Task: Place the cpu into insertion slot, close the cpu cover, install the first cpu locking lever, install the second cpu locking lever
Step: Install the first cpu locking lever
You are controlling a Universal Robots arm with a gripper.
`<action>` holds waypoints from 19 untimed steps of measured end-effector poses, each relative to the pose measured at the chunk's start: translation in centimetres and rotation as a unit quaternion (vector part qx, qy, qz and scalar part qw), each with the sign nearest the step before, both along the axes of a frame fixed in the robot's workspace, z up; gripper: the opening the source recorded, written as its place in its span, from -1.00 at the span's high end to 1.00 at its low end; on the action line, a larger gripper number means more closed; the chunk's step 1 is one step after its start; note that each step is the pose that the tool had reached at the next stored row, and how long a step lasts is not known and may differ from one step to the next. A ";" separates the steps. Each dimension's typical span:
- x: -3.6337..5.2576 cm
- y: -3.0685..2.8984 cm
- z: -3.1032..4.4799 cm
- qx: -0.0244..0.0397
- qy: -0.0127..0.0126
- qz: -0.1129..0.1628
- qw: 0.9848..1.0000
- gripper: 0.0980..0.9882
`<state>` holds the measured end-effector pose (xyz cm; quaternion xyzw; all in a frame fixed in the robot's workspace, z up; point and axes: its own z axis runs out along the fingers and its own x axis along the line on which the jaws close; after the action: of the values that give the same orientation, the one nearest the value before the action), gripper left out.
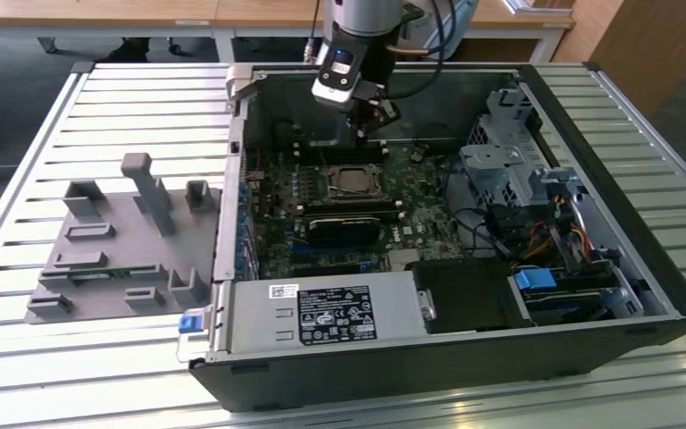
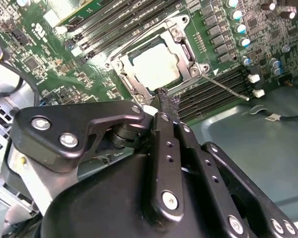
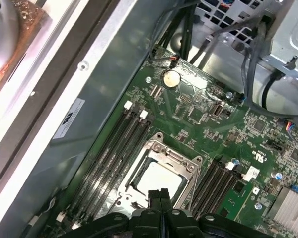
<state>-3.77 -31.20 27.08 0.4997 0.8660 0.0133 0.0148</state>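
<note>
One grey moulded fixture, blocky, with upright pegs and shallow pockets, sits on the slatted metal tabletop at the exterior view's left.

One open black computer case, steel-walled, lies centre to right.

One green motherboard, matt and studded with small components, lies flat inside the case.

One cpu, flat and square with a silver-grey plate, is seated in the insertion slot near the board's middle.

One cpu cover, a thin bright metal frame with a square window, lies flat around the chip.

One wire lever, thin and straight, angles out from the frame's corner across the long black memory slots.

One gripper, black with bolted link plates, has its fingers pressed together with nothing between them. Its textured tips are in the air above the cover, touching nothing.

One perforated steel drive cage stands at the exterior view's right.
</note>
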 end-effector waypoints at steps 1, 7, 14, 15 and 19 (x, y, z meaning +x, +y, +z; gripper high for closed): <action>0.00 0.00 0.00 0.000 0.000 0.003 1.000 0.95; 0.00 0.00 0.00 0.000 0.000 0.019 1.000 0.95; 0.00 0.00 0.00 0.000 0.000 0.038 0.999 0.95; 0.00 0.00 0.00 0.000 0.000 0.041 0.999 0.95; 0.00 0.00 0.00 0.000 0.000 0.051 0.999 0.95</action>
<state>-3.77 -31.20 27.08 0.4545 0.8905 0.0140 0.0141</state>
